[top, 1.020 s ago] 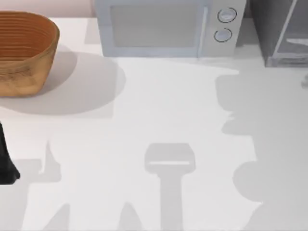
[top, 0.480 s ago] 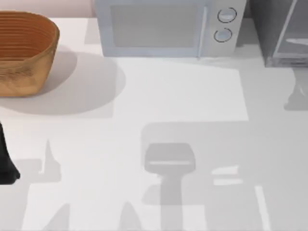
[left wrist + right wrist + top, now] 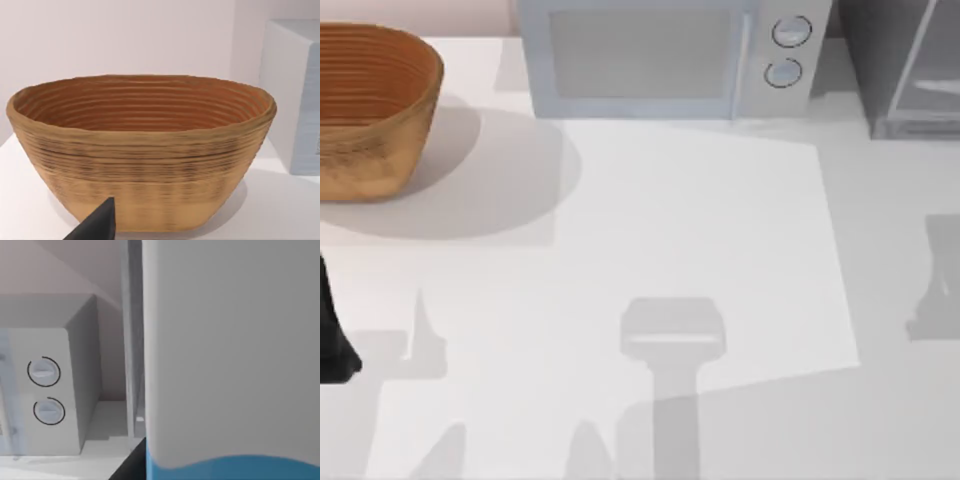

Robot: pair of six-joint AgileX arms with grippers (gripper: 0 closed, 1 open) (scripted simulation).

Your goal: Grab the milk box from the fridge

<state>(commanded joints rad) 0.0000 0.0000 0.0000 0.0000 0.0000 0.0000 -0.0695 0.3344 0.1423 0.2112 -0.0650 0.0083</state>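
Note:
The milk box (image 3: 230, 350) is very close in the right wrist view, a broad white face with a sky-blue band at its lower edge. My right gripper is shut on it, and one dark finger (image 3: 131, 466) shows beside the box. Beyond it stands the fridge (image 3: 132, 340), whose pale vertical edge is seen. In the top view the fridge (image 3: 900, 60) is the dark grey cabinet at the back right corner. A carton-shaped shadow (image 3: 938, 280) lies on the table at the right edge. My left arm (image 3: 332, 335) is parked at the left edge.
A woven brown basket (image 3: 370, 105) stands at the back left, and in the left wrist view the basket (image 3: 142, 155) is right ahead. The silver-grey microwave (image 3: 670, 55) with two round dials (image 3: 46, 390) sits at the back centre, next to the fridge.
The carton-shaped shadow at the right has slid from near the fridge toward the table's front. The large shadows over the right half have shifted. The left arm has not moved.

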